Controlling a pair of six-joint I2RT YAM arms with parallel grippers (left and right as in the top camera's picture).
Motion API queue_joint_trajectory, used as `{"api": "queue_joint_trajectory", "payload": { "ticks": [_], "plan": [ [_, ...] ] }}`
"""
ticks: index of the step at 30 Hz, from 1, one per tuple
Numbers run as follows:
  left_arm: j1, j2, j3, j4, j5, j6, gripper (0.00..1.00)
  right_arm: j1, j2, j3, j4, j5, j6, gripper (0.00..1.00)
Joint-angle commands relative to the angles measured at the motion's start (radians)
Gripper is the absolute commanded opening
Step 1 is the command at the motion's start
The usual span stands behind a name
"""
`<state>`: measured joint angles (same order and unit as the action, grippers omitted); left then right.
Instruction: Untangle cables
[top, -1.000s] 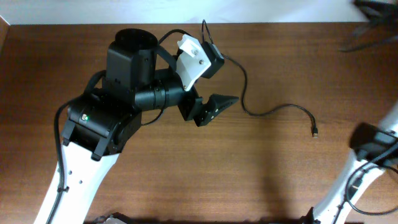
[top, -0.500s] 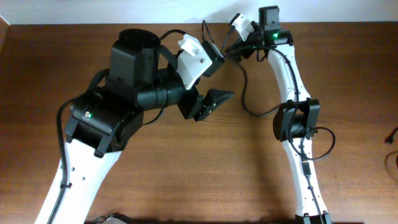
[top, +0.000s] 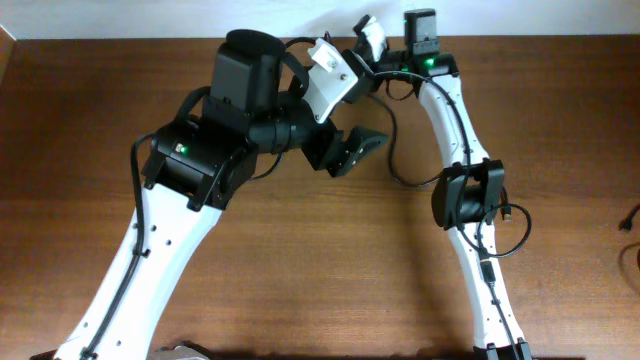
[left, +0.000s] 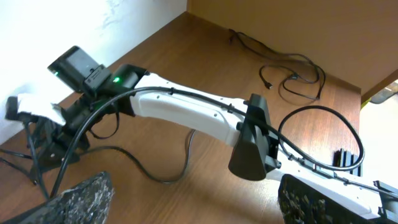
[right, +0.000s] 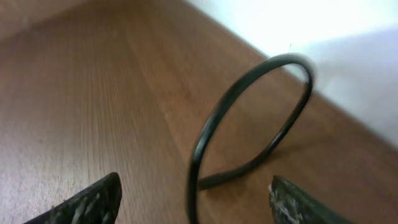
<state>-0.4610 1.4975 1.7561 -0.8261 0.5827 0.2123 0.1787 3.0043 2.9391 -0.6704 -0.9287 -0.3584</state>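
A thin black cable (top: 391, 120) runs from the table's far edge down in a curve and passes behind my right arm. In the right wrist view it rises as an upright loop (right: 249, 106) between the open fingers of my right gripper (right: 196, 205), which holds nothing. That gripper (top: 362, 52) is at the far edge of the table. My left gripper (top: 352, 152) is open and empty just left of the cable's curve. In the left wrist view (left: 193, 208) its fingers hover above bare wood, near a stretch of cable (left: 155, 171). More thin cables (left: 292, 74) lie tangled farther off.
The right arm (top: 465, 190) stretches from the front edge to the far edge, with its own thicker black cable (top: 520, 235) looping beside it. A white wall borders the far edge of the table. A small plug (top: 630, 222) lies at the right edge.
The right arm swung in from the right and reached the far edge, then shifted slightly left. The left arm moved right and toward the far edge.
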Motion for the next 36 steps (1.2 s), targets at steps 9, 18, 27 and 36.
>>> {"api": "queue_joint_trajectory", "payload": {
  "ticks": [9,18,27,36],
  "plan": [
    [-0.004,-0.149,0.007,-0.032,0.021,-0.043,0.86,-0.039,-0.084,0.008,0.871,-0.623,0.793,0.04],
    [-0.004,-0.152,0.006,-0.106,0.197,-0.043,0.86,-0.101,-0.268,0.204,1.680,-0.621,1.743,0.04],
    [-0.004,-0.152,0.006,-0.111,0.211,-0.043,0.86,-0.187,-0.544,0.204,1.101,-0.623,1.140,0.03],
    [-0.004,-0.152,0.006,-0.105,0.237,-0.043,0.87,-0.640,-0.563,0.201,1.048,-0.624,1.310,0.04]
  ]
}}
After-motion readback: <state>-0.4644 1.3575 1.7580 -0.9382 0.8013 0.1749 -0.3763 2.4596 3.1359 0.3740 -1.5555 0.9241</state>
